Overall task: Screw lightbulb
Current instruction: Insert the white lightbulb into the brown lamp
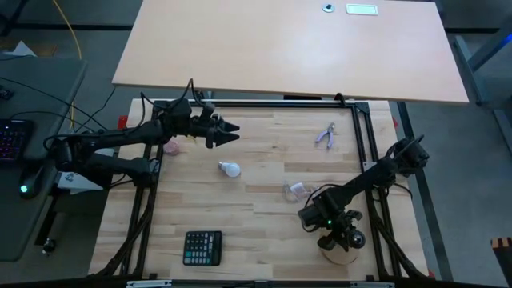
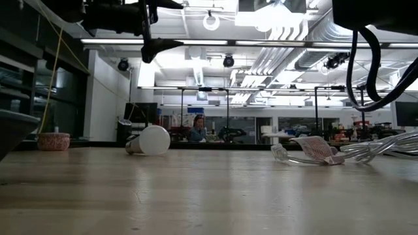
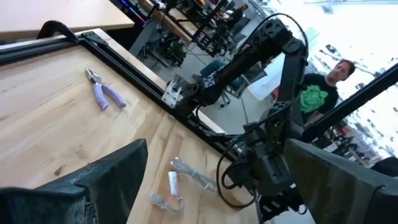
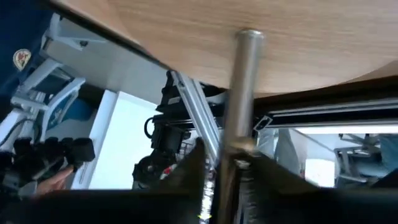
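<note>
Left gripper (image 1: 232, 131) is up off the table at far left, fingers spread w/ nothing between them; low view shows it hanging high above the wood. Lightbulb (image 1: 230, 169) lies on its side on the tabletop, just nearer than that gripper and apart from it, roughly mid-left of the table (image 1: 264, 216); in low view it rests w/ its metal base pointing left (image 2: 149, 140). Right gripper (image 1: 342, 240) is at near right, down over the round wooden disc (image 1: 339, 256) at the table's near-right edge; its fingers are nearly closed. Bundled clear cable (image 1: 295, 190) sits betw. bulb and right arm. Purple-handled pliers (image 1: 326, 137) lie far right, well apart from the rest. Black calculator (image 1: 202, 247) near the front edge, left of centre. Person in green top (image 3: 320, 93) visible beyond the table in left wrist view.
</note>
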